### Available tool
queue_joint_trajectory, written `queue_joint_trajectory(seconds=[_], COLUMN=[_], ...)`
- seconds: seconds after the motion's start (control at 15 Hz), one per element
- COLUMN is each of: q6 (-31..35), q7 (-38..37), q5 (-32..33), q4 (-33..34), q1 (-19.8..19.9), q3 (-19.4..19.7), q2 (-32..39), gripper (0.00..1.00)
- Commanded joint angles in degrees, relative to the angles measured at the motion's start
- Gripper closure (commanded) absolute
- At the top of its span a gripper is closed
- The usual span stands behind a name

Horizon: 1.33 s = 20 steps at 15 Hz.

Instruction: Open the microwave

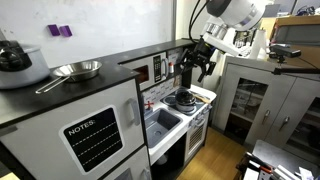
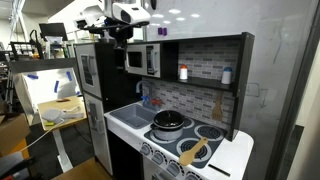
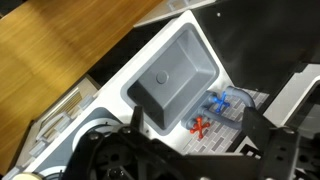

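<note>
The microwave [image 1: 143,72] sits in the toy kitchen's upper shelf, with a white-framed door, a dark window and a black control strip. Its door is shut in both exterior views [image 2: 140,60]. It shows in part at the right edge of the wrist view. My gripper [image 1: 191,70] hangs in front of the microwave and above the sink, apart from the door; it also shows near the microwave's upper left [image 2: 118,38]. In the wrist view the two dark fingers [image 3: 195,130] stand apart with nothing between them, over the grey sink [image 3: 175,70] and the red and blue tap handles [image 3: 207,112].
A black pot [image 1: 183,99] [image 2: 168,122] stands on the stove beside the sink. A yellow spatula [image 2: 195,152] lies on the stove front. The white door with the NOTES board [image 1: 95,140] is in the foreground, with a metal pan [image 1: 75,70] on top. A white cabinet [image 1: 250,100] stands nearby.
</note>
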State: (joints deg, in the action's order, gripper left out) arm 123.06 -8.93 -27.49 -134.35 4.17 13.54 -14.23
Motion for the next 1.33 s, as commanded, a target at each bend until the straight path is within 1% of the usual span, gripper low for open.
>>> queue_joint_trajectory(seconds=[0.0, 0.27, 0.53, 0.93, 1.27], q6=[-5.77, -9.71, -11.54, -11.52, -11.57], q7=[-3.25, -4.73, -7.16, -11.32, -12.94], q5=[-5.59, -12.86, -21.81, -37.16, -45.98], q4=[3.32, 5.3, 6.83, 8.86, 10.53], q1=[3.08, 6.49, 9.31, 11.31, 11.8], q3=[1.37, 4.33, 6.03, 6.12, 5.55], q2=[2.54, 4.83, 7.9, 14.9, 19.36], gripper=[0.0, 0.0, 0.0, 0.0, 0.0])
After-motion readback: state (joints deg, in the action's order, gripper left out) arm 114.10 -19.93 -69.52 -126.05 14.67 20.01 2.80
